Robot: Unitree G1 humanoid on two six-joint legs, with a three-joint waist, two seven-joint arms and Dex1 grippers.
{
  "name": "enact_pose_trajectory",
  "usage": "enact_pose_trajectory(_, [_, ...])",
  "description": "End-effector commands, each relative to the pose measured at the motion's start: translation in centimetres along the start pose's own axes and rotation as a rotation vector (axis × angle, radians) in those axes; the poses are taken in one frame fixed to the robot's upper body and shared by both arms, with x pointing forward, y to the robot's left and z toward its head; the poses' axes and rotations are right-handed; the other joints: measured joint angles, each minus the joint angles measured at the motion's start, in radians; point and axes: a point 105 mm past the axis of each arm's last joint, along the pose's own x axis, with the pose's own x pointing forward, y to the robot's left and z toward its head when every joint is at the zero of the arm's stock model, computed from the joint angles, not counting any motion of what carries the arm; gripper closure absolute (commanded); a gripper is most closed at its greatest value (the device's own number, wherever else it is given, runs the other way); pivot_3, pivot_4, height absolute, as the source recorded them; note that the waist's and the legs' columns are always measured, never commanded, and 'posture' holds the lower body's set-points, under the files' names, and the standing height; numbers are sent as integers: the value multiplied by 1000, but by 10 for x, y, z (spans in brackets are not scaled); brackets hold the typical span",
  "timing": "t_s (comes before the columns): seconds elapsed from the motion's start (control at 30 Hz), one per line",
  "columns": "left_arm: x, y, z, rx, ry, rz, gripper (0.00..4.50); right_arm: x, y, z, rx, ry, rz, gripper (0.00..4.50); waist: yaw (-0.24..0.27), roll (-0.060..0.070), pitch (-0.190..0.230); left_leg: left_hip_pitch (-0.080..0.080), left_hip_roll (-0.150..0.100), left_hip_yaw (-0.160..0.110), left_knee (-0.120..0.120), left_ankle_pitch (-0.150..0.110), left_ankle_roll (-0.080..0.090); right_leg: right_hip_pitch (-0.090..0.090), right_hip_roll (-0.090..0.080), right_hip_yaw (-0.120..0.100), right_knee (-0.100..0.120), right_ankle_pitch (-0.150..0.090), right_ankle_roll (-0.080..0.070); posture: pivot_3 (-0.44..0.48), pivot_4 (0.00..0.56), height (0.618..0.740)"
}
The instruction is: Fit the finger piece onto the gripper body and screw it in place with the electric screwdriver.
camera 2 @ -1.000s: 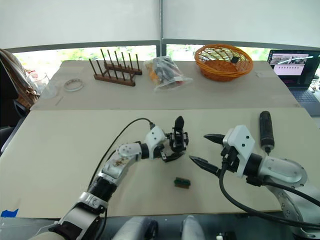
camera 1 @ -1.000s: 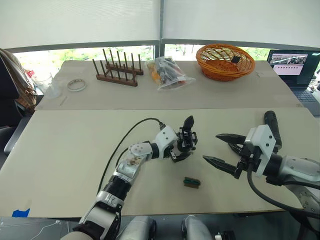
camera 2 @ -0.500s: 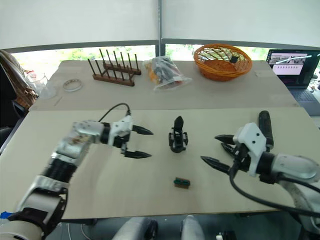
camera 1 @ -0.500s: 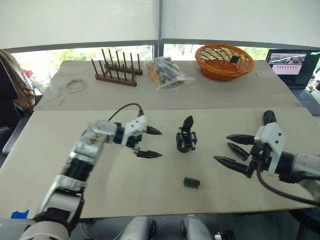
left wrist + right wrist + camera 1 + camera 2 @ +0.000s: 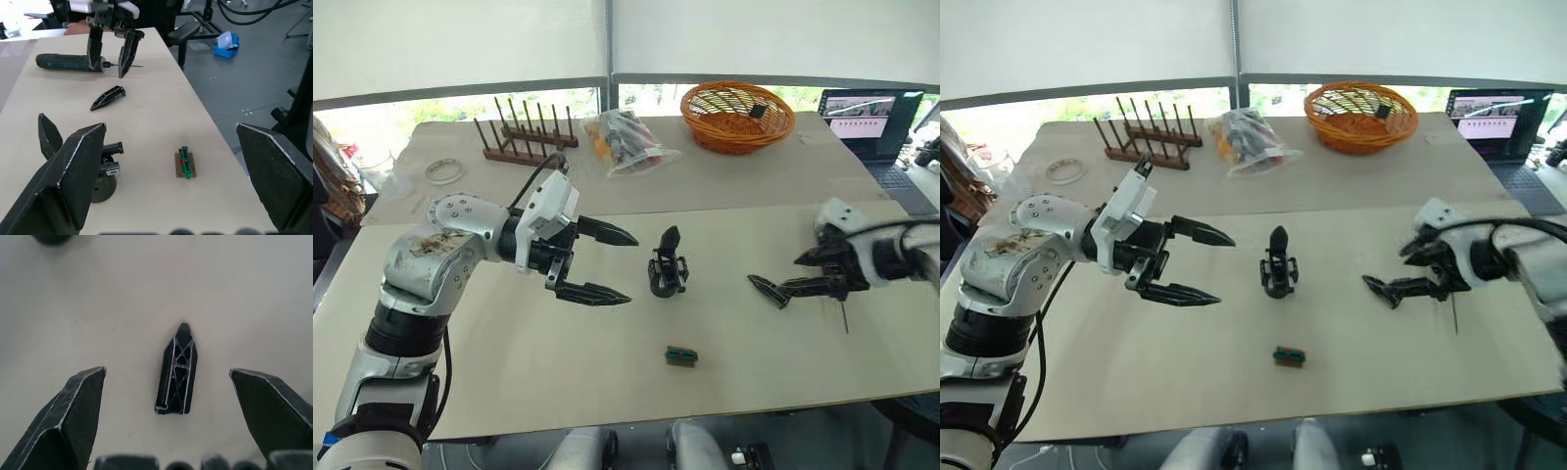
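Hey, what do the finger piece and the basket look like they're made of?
The finger piece looks like moulded black plastic, matte, with thin internal ribs forming a lattice on its open side. The basket looks like woven wicker or rattan, orange-brown, with visible strands and an open weave; it might be plastic imitation, hard to tell from here.

Finger piece: black, its upper face crossed by a pale-edged lattice of ribs, lying on a plain beige table; gripper body: black throughout; electric screwdriver: dark handle with a thin silver bit. Left gripper and right gripper: black fingers, the left on a white and silver-grey wrist. Small block: green on a tan backing; basket: orange woven; rack: dark brown wood.
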Motion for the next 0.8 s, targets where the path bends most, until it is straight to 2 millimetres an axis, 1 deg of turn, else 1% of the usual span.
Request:
enact_pose_trajectory(0.03, [-2,-6,11,53,-9,5,16,6,-9,-6,20,107,17,0,2,0,0,0,0,0,0,0,0,0,0,0,0,0,0,0,150,740])
enact_pose_trajectory(0.13, [-2,-8,9,60,4,14,16,16,-16,-5,35,153,17,0,3,0,0,-1,0,0,0,0,0,-1,0,0,0,0,0,0,150,740])
enact_pose_trajectory(0.2, [-3,-10,9,60,5,15,16,21,-17,-2,62,162,34,0,2,0,0,0,0,0,0,0,0,-1,0,0,0,0,0,0,150,740])
enact_pose_trajectory(0.27, [-3,-10,10,60,4,21,0,25,-16,-4,63,184,53,527,4,0,0,0,0,0,0,0,0,-1,1,-1,0,0,0,0,150,740])
enact_pose_trajectory(0.3, [-3,-9,10,61,5,24,0,27,-16,-8,36,213,55,786,5,0,0,0,0,0,0,0,0,-1,1,-1,0,0,0,0,150,740])
enact_pose_trajectory(0.33, [-3,-8,10,63,6,27,0,28,-18,-14,-1,247,50,1111,7,0,0,0,0,-1,0,0,0,-1,1,-1,0,0,0,0,150,740])
enact_pose_trajectory(0.4, [-3,-7,9,67,9,32,0,29,-21,-23,-46,294,35,1908,7,0,0,0,-1,-1,0,0,0,-1,3,-1,0,0,0,0,150,740])
enact_pose_trajectory(0.43, [-3,-6,9,69,10,33,0,30,-23,-24,-48,296,32,2165,9,0,0,0,-1,-1,0,0,0,-1,3,-1,0,0,0,0,150,740])
enact_pose_trajectory(0.5, [-3,-4,9,72,11,35,0,31,-25,-21,-57,279,21,2858,12,0,0,1,-1,-1,1,0,0,-1,3,-2,0,0,0,0,150,740])
enact_pose_trajectory(0.53, [-2,-4,9,71,11,36,0,30,-26,-18,-66,263,17,3220,13,0,0,2,-1,-1,1,0,0,0,3,-2,0,0,0,0,150,740])
enact_pose_trajectory(0.57, [-2,-3,9,69,11,39,0,28,-25,-16,-80,248,15,3389,13,0,0,2,-1,-1,1,0,0,0,3,-2,0,0,0,0,150,740])
enact_pose_trajectory(0.63, [-4,2,8,39,3,65,0,18,-24,-5,-140,189,3,3386,14,0,0,2,-1,-1,1,0,0,0,3,-2,0,0,0,0,150,740])
enact_pose_trajectory(0.73, [-7,13,10,-36,-51,141,0,-2,-17,19,-211,36,-34,3386,17,2,1,1,-1,-1,1,0,0,-1,3,-2,1,0,0,0,150,740])
enact_pose_trajectory(0.77, [-8,19,11,-68,-85,194,0,-10,-15,30,-220,-36,-65,3386,17,3,2,1,-1,-1,1,0,0,-2,3,-2,1,0,0,0,150,740])
enact_pose_trajectory(0.8, [-6,29,13,-107,-130,268,0,-20,-13,47,-235,-141,-115,3386,18,4,2,0,-1,-1,1,0,-1,-2,3,-2,2,0,0,0,150,740])
